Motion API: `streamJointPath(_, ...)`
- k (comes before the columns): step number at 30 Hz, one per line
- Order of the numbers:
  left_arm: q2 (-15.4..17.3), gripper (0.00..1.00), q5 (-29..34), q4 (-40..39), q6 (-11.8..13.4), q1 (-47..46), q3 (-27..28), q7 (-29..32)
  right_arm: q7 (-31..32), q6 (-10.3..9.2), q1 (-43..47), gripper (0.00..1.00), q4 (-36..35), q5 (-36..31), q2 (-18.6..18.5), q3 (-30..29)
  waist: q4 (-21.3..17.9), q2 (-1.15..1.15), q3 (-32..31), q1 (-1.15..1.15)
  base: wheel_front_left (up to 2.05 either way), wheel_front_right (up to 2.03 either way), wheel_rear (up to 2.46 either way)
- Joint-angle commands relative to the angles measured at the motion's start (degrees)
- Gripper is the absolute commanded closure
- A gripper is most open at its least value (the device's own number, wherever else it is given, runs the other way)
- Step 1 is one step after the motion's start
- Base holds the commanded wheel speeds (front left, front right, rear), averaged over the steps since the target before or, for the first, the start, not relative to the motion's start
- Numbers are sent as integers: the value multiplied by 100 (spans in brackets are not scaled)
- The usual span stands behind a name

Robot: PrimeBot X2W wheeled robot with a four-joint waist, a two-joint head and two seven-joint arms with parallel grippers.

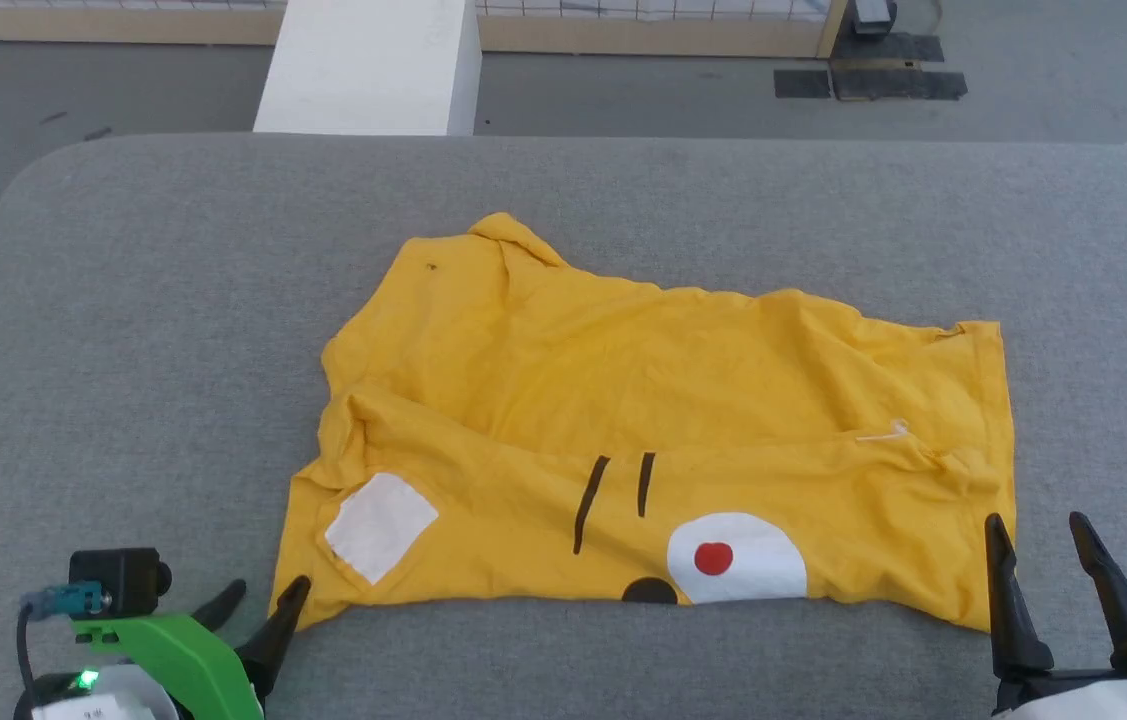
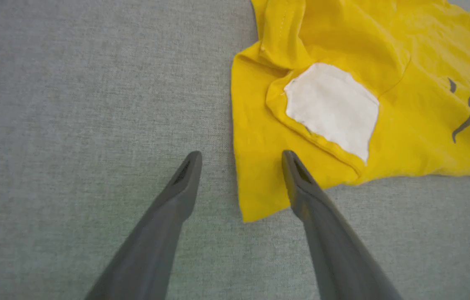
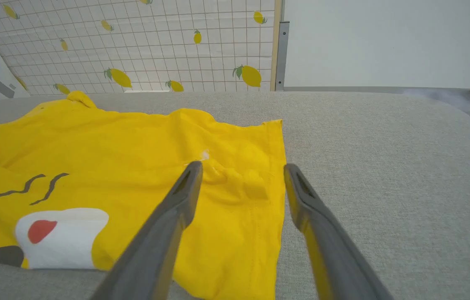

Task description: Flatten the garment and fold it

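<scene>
Head view: the garment (image 1: 643,400), a bright yellow T-shirt, lies rumpled in the middle of the grey bench (image 1: 173,300). Its near part is doubled over, so the print is cut off at the near edge. Your left end effector (image 1: 273,582) stands spread at the near-left corner and your right end effector (image 1: 1035,520) spread at the near-right corner; neither holds anything. Left wrist view: one finger is over the corner, the other over bare bench, near a turned-over flap with a white patch (image 2: 330,108). Pinch here and you may catch a single layer, leaving the fold trapped. Right wrist view: the fingers straddle the right hem. A shallow bite could slip off, and uneven pulls would likely bunch the cloth.
</scene>
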Motion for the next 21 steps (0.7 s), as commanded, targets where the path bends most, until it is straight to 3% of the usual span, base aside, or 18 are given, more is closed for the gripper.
streamJointPath(1, 18, 0, -208, 112, -48, -147, 11, 156, -48, -9, -109, 0, 29, 33, 7, 15, -71, 0, 75, 0, 0, 0, 0)
streamJointPath(8, -137, 0, -1372, 515, -121, -325, -88, 1244, -46, -9, -155, 0, 64, 27, 7, 1, -203, 0, 194, 0, 0, 0, 0)
streamJointPath(12, -16, 0, -1594, 571, -156, -318, -374, 1772, -38, -9, -165, 0, 67, 27, 7, 14, -256, 0, 234, 0, 0, 0, 0)
streamJointPath(13, -9, 43, -1624, 578, -161, -320, -415, 1810, -39, -9, -169, 0, 69, 28, 7, 16, -264, 0, 240, 0, 0, 0, 0)
streamJointPath(15, -10, 100, -1661, 594, -171, -334, -485, 1810, -40, -9, -189, 0, 84, 30, 7, 22, -279, 0, 252, 0, 0, 0, 0)
streamJointPath(21, -19, 100, -1659, 553, -186, -422, -425, 1250, -2, -9, -301, 0, 62, -58, 7, 5, -288, 0, 266, 0, 0, 0, 0)
